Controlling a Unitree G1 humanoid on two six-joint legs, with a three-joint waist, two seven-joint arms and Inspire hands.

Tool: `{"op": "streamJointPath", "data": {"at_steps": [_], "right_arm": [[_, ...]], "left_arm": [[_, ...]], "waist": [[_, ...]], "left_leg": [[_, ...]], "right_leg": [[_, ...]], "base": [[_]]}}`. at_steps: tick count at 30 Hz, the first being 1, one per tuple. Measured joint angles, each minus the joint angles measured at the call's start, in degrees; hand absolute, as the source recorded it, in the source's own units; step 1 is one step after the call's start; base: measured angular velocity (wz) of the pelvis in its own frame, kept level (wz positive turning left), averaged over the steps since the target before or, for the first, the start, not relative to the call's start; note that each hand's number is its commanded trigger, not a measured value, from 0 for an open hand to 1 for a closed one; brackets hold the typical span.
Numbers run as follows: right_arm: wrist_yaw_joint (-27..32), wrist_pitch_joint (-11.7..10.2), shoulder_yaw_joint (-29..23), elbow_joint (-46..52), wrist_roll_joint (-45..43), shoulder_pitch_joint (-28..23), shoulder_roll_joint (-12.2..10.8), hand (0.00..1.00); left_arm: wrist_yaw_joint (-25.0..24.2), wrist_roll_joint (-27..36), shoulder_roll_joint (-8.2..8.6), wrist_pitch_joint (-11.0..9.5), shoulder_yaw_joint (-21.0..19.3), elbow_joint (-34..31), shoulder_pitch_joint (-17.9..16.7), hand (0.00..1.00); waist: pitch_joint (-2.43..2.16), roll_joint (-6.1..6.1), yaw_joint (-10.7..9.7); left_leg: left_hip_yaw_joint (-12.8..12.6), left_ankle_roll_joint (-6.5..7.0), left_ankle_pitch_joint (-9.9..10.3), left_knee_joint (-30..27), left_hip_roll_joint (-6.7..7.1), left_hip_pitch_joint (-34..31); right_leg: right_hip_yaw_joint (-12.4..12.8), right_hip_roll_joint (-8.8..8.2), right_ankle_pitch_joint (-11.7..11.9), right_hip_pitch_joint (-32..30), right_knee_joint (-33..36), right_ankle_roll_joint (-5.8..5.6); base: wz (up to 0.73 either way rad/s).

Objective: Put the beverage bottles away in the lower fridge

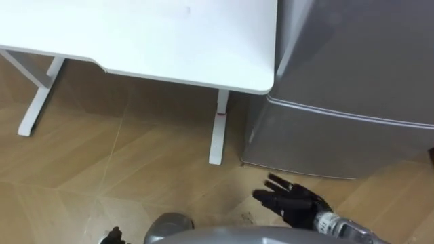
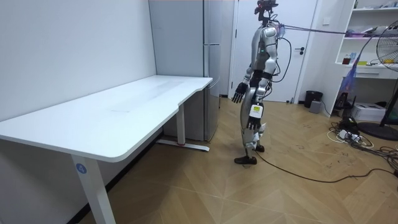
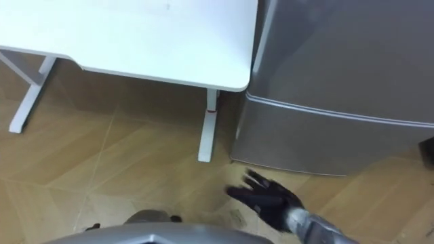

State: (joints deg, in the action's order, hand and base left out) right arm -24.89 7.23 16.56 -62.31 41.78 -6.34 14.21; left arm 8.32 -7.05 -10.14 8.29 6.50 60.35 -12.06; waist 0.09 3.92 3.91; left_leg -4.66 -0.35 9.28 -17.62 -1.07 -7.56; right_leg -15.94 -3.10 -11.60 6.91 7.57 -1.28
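The robot stands on the wooden floor (image 1: 102, 169) facing the corner where the white table (image 1: 169, 41) meets the grey fridge (image 1: 352, 54). The table is on its left and the fridge on its right. The two stand just beside each other, and I cannot tell whether they touch.

The right hand (image 1: 293, 200) hangs low in front of the body, its fingers spread and relaxed, holding nothing and touching nothing. The left hand (image 1: 112, 236) is no more than a dark bit at the bottom edge, but it is open.

The coming move turns on the lower door (image 1: 325, 146). It lies straight ahead of the right hand and a little to its right, near but clearly apart, with bare floor between them. The door is closed. The seam that splits it from the upper door runs level across the fridge front, above the hand. The right hand is plainly the nearer one to that door, so I would expect it to do the opening.

Where the drinks are I cannot tell. The stretch of table top in sight is bare.
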Motion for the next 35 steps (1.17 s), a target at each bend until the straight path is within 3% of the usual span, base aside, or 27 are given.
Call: {"op": "streamJointPath", "data": {"at_steps": [3, 8, 14, 19, 28, 31, 35], "right_arm": [[2.0, -0.6, -2.0, -4.8, -2.5, 0.1, -1.1, 0.00], [5.3, -1.5, -6.8, -9.7, -7.8, 0.1, -3.2, 0.00], [7.3, -2.9, -8.8, -11.3, -11.3, 0.5, -3.6, 0.00], [8.2, -3.9, -12.9, -12.0, -12.4, -0.4, -4.0, 0.00], [9.8, -3.4, -13.9, -12.0, -12.9, -0.1, -4.4, 0.00], [10.6, -2.1, -13.9, -12.3, -13.7, 0.8, -4.4, 0.00], [11.1, -2.2, -13.9, -12.2, -15.6, 1.1, -4.5, 0.00]], "left_arm": [[0.0, -0.2, 0.03, -0.3, -0.6, 0.6, 0.0, 0.00], [-0.1, -1.5, 0.04, -1.5, -5.1, 2.1, -0.3, 0.00], [-0.2, -2.7, 0.10, -2.6, -7.4, 3.8, -1.2, 0.00], [-1.4, -2.8, 0.48, -2.4, -10.9, 4.5, -1.6, 0.00], [-1.4, -9.0, 2.02, -1.8, -10.9, 4.3, -1.2, 0.00], [-1.6, -10.8, 2.55, -1.2, -10.9, 4.4, -0.7, 0.00], [-1.8, -11.2, 2.56, -1.2, -10.8, 4.5, 0.3, 0.00]], "waist": [[0.09, 0.22, -0.5], [0.29, 0.35, -0.7], [0.39, 0.21, -0.8], [0.45, 0.01, -1.2], [0.40, -1.02, -2.8], [0.46, -1.00, -2.6], [0.48, -0.92, -2.6]], "left_leg": [[0.0, -0.04, 0.0, 0.0, -0.01, 0.3], [0.1, -0.04, 0.0, -0.2, 0.05, 0.3], [0.5, -0.02, 0.0, -0.1, 0.57, 0.3], [0.6, 0.09, 0.1, 0.2, 0.93, 0.1], [1.7, 0.07, 0.4, 0.1, 1.02, 0.4], [1.9, 0.08, 0.4, -0.5, 1.01, 0.2], [1.8, 0.25, 0.5, -1.3, 1.05, 0.1]], "right_leg": [[0.0, 0.02, -0.2, 0.3, 0.0, 0.20], [0.1, 0.00, -0.3, 0.4, 0.0, 0.17], [-0.3, -0.41, -0.8, 0.3, -0.4, -0.05], [-0.5, -0.67, -0.9, 0.4, -0.5, -0.16], [-1.2, -0.53, -0.9, 1.2, 0.2, -0.20], [-1.4, -0.48, -0.9, 1.3, 0.2, -0.17], [-1.2, -0.63, -1.4, 1.2, 0.3, -0.29]], "base": [[0.00], [0.00], [0.05], [0.02], [0.06], [0.02], [0.00]]}}
